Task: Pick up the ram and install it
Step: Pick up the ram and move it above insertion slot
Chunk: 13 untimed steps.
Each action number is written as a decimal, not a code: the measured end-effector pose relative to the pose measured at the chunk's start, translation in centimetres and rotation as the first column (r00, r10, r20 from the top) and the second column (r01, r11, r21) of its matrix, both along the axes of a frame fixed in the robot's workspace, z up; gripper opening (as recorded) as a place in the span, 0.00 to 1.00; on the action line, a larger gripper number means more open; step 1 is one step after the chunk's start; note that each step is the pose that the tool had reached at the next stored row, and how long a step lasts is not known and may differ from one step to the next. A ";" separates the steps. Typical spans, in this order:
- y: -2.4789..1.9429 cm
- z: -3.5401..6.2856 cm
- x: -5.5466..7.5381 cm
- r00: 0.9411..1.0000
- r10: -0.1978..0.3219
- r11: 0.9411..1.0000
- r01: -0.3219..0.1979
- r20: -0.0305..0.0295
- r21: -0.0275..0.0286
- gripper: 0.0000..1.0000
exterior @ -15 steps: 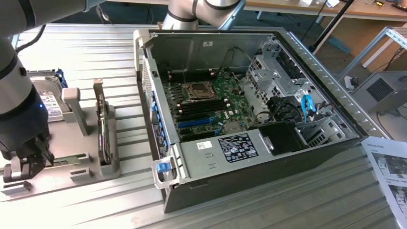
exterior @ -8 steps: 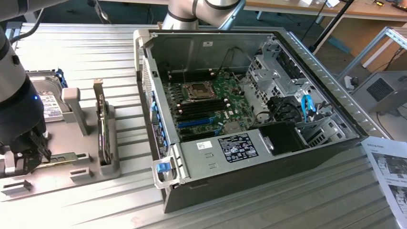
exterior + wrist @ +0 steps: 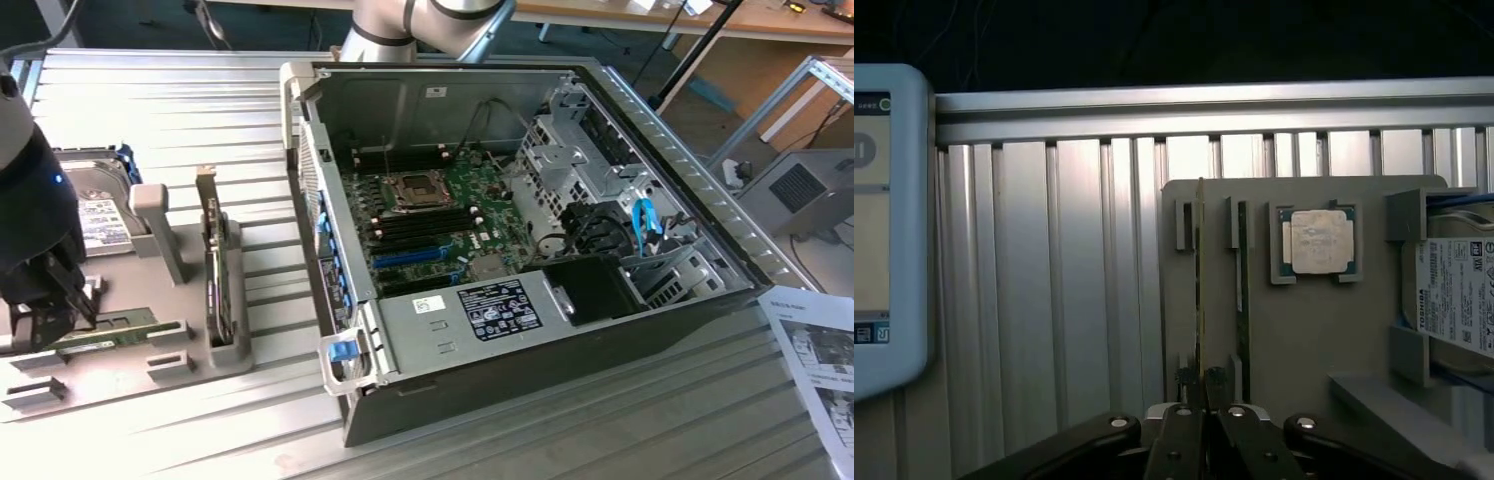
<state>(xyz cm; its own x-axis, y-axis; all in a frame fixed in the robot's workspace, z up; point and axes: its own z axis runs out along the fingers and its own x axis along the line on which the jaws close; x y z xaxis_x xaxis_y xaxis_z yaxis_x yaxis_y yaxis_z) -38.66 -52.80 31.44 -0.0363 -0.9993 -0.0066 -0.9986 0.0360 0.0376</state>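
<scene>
The ram (image 3: 1199, 270) is a thin green stick seen edge-on, lifted out of its slot in the grey holder plate (image 3: 1324, 330). My gripper (image 3: 1204, 392) is shut on the near end of it, one black finger pressed to each side. In the exterior view the gripper (image 3: 56, 318) hangs over the holder plate (image 3: 160, 385) at the far left, and the ram (image 3: 130, 328) runs out from its fingers. A second green stick (image 3: 1242, 290) stands parallel beside the held one. The open computer case (image 3: 400, 380) lies in the middle with its motherboard (image 3: 447, 220) exposed.
A square silver processor (image 3: 1319, 240) and a hard drive (image 3: 1459, 290) rest on the same plate. An upright expansion card (image 3: 211, 270) stands between the holder and the case. A light-blue screen device (image 3: 884, 220) lies on the ribbed metal table. A paper sheet (image 3: 817, 360) sits at the exterior view's right.
</scene>
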 end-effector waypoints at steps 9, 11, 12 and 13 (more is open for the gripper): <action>0.00 2.41 0.0 1.000 0.000 1.000 0.000 0.000 0.000 0.12; 0.00 2.96 0.0 1.000 0.000 1.000 0.000 0.000 0.000 0.12; 0.00 3.18 0.0 1.000 0.000 1.000 0.000 0.000 0.000 0.12; 0.00 3.40 0.0 1.000 0.000 1.000 0.000 0.000 0.000 0.12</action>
<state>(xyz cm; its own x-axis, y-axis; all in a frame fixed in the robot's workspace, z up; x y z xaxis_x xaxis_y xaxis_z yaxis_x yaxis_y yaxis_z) -38.66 -52.80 34.85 -0.0363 -0.9993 -0.0066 -0.9986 0.0360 0.0376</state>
